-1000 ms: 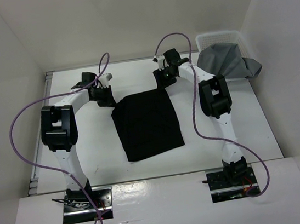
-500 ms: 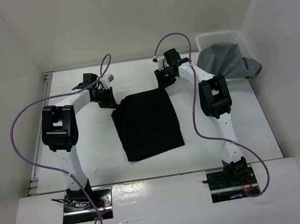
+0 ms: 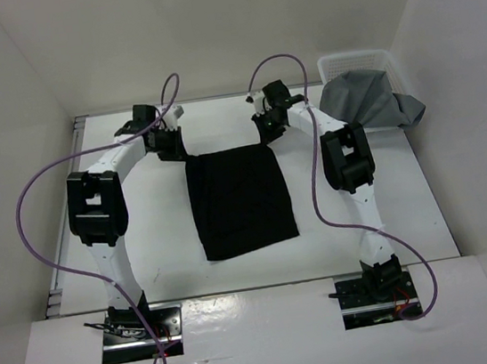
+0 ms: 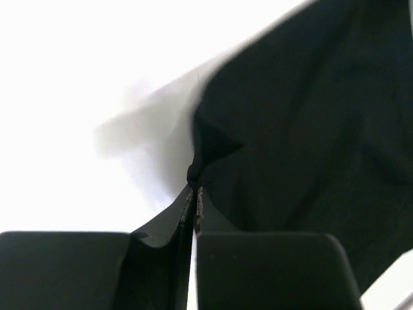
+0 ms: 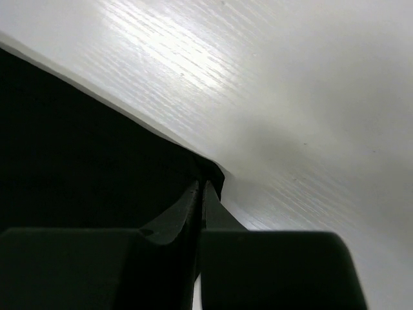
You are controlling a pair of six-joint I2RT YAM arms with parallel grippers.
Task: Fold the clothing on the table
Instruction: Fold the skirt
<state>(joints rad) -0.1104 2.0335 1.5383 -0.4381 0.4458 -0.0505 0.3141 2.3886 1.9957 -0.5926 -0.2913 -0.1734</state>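
- The left fingers are pressed together, and a small peak of the black clothing is pinched between their tips at its far left corner.
- The right fingers are shut as well, nipping the far right corner of the clothing just above the bench.
- From the arm bases at the near edge, bare white bench comes first. Then the clothing lies flat as a rough rectangle around the middle, its far edge stretched between the two pairs of fingers.
- A metal rail runs along the left edge.
- At the far right corner a white mesh basket holds a grey cloth that spills over its side.
- Plain white walls close in on three sides.
- The wrist views show the pinches up close. From overhead the corners show at the fingertips. The basket and rail show from overhead alone.
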